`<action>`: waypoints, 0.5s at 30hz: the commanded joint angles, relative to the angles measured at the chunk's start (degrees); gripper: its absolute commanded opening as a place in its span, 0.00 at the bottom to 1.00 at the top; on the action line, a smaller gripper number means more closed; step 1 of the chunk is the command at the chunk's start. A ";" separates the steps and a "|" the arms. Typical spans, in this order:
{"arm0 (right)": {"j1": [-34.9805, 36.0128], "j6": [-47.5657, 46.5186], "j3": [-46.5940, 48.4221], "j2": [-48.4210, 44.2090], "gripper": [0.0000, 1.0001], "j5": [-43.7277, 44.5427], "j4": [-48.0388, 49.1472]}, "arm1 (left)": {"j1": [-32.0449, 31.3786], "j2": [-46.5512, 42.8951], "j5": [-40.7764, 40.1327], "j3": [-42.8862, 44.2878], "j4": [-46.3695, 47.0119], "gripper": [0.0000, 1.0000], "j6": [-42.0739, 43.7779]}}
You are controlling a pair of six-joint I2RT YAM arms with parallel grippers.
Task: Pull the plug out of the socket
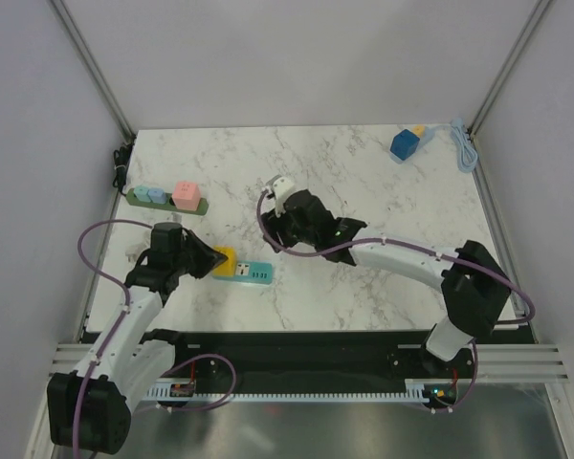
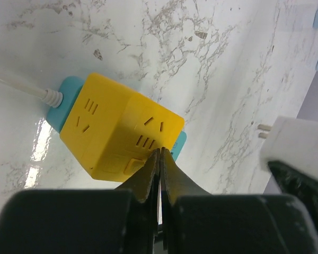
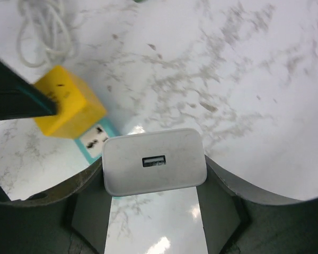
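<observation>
White marble-pattern table (image 1: 364, 182); plain grey walls (image 1: 268, 57) on three sides; aluminium corner posts (image 1: 93, 67); glare on tabletop.

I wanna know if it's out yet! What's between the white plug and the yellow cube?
Only bare marble table. The left wrist view shows the white plug with its prongs free, apart from the yellow cube.

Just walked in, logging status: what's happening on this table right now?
The right gripper holds the white plug, its prongs already clear of any socket. The left gripper, shut, has its tips against the yellow cube socket, which sits on the teal power strip on the marble table.
</observation>
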 commanded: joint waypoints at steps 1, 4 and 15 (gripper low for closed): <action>-8.06 11.27 -0.66 -3.70 0.00 6.19 -16.77 | -0.16 -0.99 -1.68 -1.62 -8.92 0.07 4.64; -15.61 16.99 -2.51 -5.63 0.00 3.82 -25.04 | -0.16 -3.01 1.47 -0.30 -8.04 0.29 5.42; -25.41 15.35 -0.06 -2.13 0.06 -1.90 -46.68 | -0.25 -6.45 12.38 4.80 -4.96 0.61 10.79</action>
